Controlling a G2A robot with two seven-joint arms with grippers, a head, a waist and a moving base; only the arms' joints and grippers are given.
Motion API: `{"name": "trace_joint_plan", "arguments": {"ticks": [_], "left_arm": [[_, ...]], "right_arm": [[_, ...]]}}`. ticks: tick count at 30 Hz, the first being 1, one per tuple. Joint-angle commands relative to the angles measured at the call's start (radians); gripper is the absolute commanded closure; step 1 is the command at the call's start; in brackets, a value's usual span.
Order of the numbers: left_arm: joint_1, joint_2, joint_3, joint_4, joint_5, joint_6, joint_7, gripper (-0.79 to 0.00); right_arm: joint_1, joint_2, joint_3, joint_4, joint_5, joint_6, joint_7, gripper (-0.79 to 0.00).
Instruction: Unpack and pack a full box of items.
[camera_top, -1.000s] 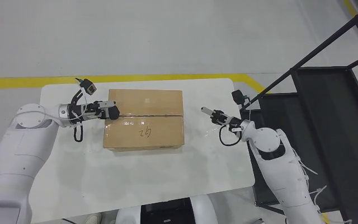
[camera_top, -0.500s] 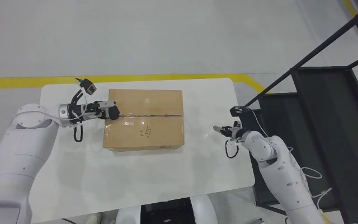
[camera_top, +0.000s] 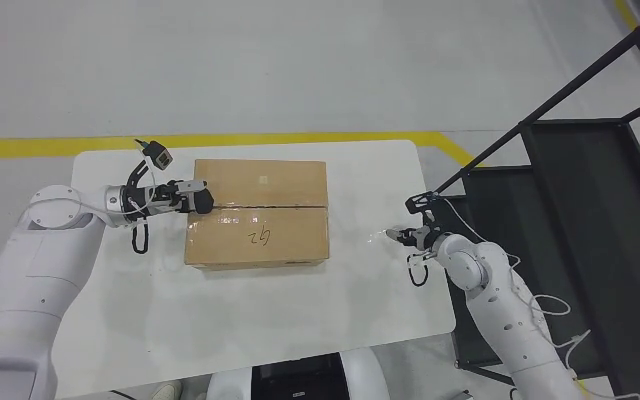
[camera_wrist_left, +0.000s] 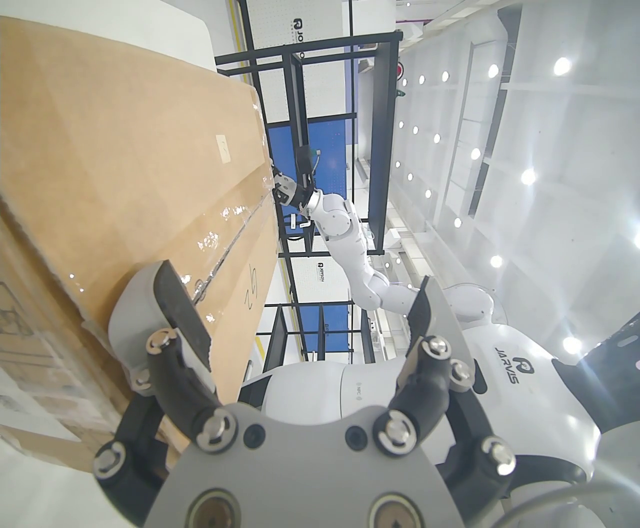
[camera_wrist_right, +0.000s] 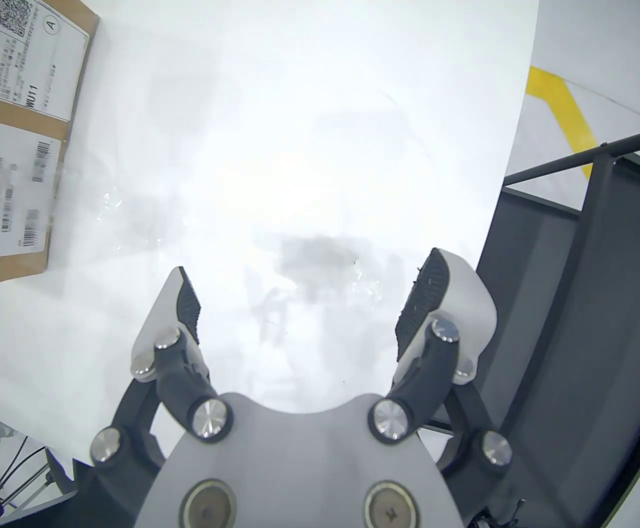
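Right gripper (camera_wrist_right: 307, 265) open over bare tabletop (camera_top: 370, 290) near its right edge, well apart from the box (camera_top: 258, 213). Box sits taped shut mid-tabletop; left gripper (camera_wrist_left: 295, 280) open at its left end, one finger on the top by the seam

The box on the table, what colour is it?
The box is plain brown cardboard, seen best in the top view.

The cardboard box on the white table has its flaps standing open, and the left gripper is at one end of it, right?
Not the flaps: the top view shows the cardboard box shut, its flaps lying flat and meeting along the middle. It is on the white table, with the left gripper at one end.
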Motion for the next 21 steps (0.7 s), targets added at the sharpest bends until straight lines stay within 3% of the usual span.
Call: {"name": "trace_joint_plan", "arguments": {"ticks": [1, 12, 21], "left_arm": [[0.0, 0.0, 0.0, 0.0, 0.0, 0.0, 0.0, -0.785], [0.0, 0.0, 0.0, 0.0, 0.0, 0.0, 0.0, -0.785], [0.0, 0.0, 0.0, 0.0, 0.0, 0.0, 0.0, -0.785]], "right_arm": [[0.0, 0.0, 0.0, 0.0, 0.0, 0.0, 0.0, -0.785], [0.0, 0.0, 0.0, 0.0, 0.0, 0.0, 0.0, -0.785], [0.049, -0.007, -0.046, 0.099, -0.012, 0.048, 0.062, -0.785]]}}
